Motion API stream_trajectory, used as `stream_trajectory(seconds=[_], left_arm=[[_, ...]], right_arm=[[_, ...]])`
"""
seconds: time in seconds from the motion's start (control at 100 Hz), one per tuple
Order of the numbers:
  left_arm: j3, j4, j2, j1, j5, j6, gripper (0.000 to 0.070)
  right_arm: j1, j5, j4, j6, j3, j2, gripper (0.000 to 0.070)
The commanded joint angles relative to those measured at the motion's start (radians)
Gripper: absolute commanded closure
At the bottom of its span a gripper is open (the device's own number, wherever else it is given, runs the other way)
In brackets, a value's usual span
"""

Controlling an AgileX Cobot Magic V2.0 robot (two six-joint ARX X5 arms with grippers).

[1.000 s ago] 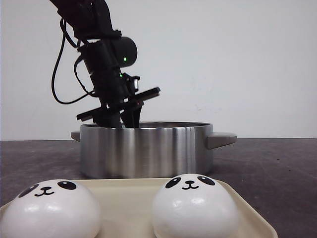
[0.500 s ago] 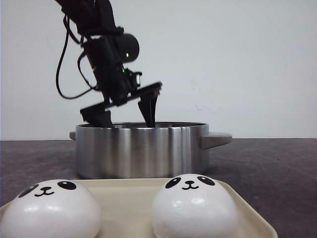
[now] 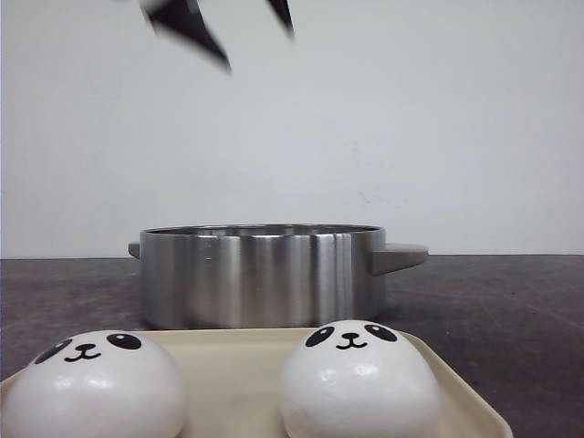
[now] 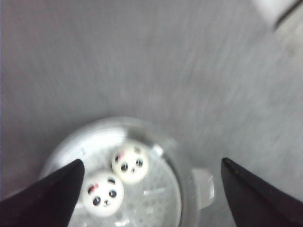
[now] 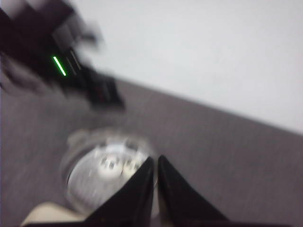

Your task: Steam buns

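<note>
Two white panda buns [image 3: 91,388] [image 3: 358,379] sit on a cream tray [image 3: 456,401] at the front. Two more buns [image 4: 129,163] [image 4: 103,194] lie inside the steel pot [image 3: 260,274] on its perforated insert. They show blurred in the right wrist view [image 5: 111,163]. My left gripper [image 3: 233,23] is open and empty, high above the pot, only its fingertips [image 3: 196,27] in the front view. In the left wrist view the left gripper [image 4: 151,194] looks down on the pot [image 4: 187,189]. My right gripper [image 5: 156,163] is shut and empty, apart from the pot [image 5: 80,175].
The pot has a grey handle [image 3: 401,257] on its right side and stands on a dark grey table [image 3: 511,310] behind the tray. A white wall is behind. The left arm [image 5: 57,61] shows blurred in the right wrist view.
My left gripper rose from inside the pot to high above it, open and empty, leaving a bun in the pot. The pot shifted slightly left.
</note>
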Motion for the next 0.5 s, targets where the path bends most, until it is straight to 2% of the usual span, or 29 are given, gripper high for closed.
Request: stream_trajectory(seconds=[0.0,0.08,0.2,0.29,0.32,0.35,0.45,0.47,0.49], left_arm=[[0.023,-0.01,-0.062,-0.014,-0.003,0.027,0.0149],[0.023,-0.012,-0.159,-0.026,-0.005,0.027,0.0149],[0.023,-0.04,-0.286,-0.047,-0.01,0.032,0.0149],[0.023,-0.096,-0.361,-0.062,-0.009,0.057,0.0149],[0.023,-0.12,-0.382,-0.064,-0.01,0.059,0.0149],[0.023,-0.145,-0.401,-0.064,-0.01,0.061,0.0149],[0.023,-0.22,-0.455,-0.064,-0.037,0.076,0.0149],[0.023,-0.23,-0.465,-0.064,-0.047,0.076,0.0149],[0.023,-0.24,-0.474,-0.064,-0.056,0.077,0.0148]], right_arm=[[-0.066,-0.134,-0.056,0.036,-0.058,0.016,0.0692],[-0.14,-0.265,0.001,0.036,-0.175,0.016,0.0692],[-0.25,-0.518,0.146,0.057,-0.4,0.016,0.0692],[-0.297,-0.636,0.286,0.089,-0.572,0.017,0.0665],[-0.303,-0.666,0.332,0.111,-0.625,0.017,0.061],[-0.304,-0.698,0.376,0.139,-0.675,0.02,0.0526],[-0.304,-0.807,0.496,0.212,-0.803,0.034,0.011],[-0.303,-0.821,0.512,0.225,-0.822,0.037,0.0049],[-0.302,-0.831,0.525,0.236,-0.838,0.04,0.0017]])
